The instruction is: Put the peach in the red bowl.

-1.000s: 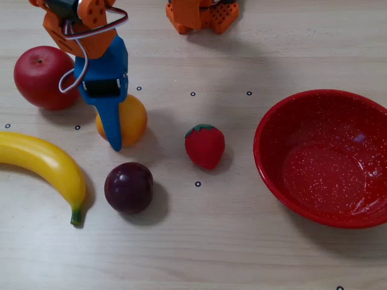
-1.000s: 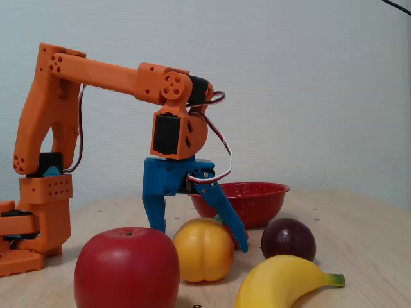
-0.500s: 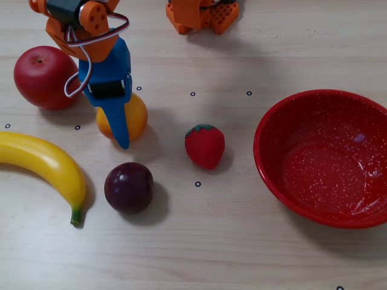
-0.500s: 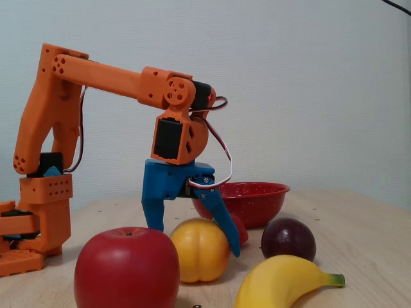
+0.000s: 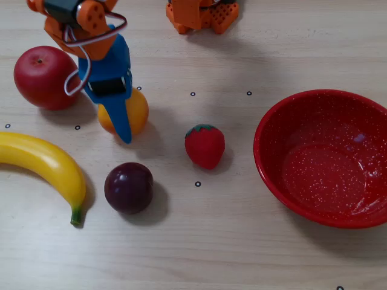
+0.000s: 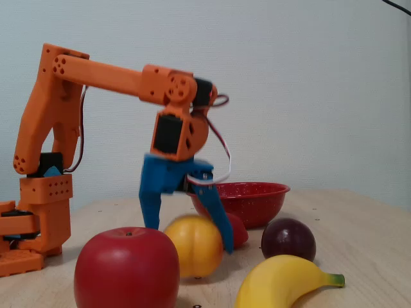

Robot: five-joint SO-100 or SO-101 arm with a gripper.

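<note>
Five fruits are spread over the left and middle of the pale wooden desk (image 5: pixel 242 254) in the overhead view, and the peach (image 5: pixel 138 109) is the one we care about: it sits on the desk just right of the red apple (image 5: pixel 42 77) and up from the dark plum (image 5: pixel 128 187). The blue tool (image 5: pixel 118 118) hangs right over the peach, with one long blue finger (image 5: pixel 121 121) laid across its left half, so we only see part of the fruit. From up here we can't really judge how wide the jaws are. A banana (image 5: pixel 48 164) curves along the left edge, a small strawberry (image 5: pixel 205 145) sits near the middle, and the red bowl (image 5: pixel 272 175) is well apart on the right, nothing in it. In the fixed view from desk level we get a better look: the tool (image 6: pixel 186 240) is spread wide with a blue finger coming down on either side of the peach (image 6: pixel 192 245), jaws released and straddling it, not clamped on. The peach rests on the desk between the apple (image 6: pixel 126 269) up front and the plum (image 6: pixel 288 239), with the bowl (image 6: pixel 257 199) behind and the banana (image 6: pixel 282 282) closest to us.
</note>
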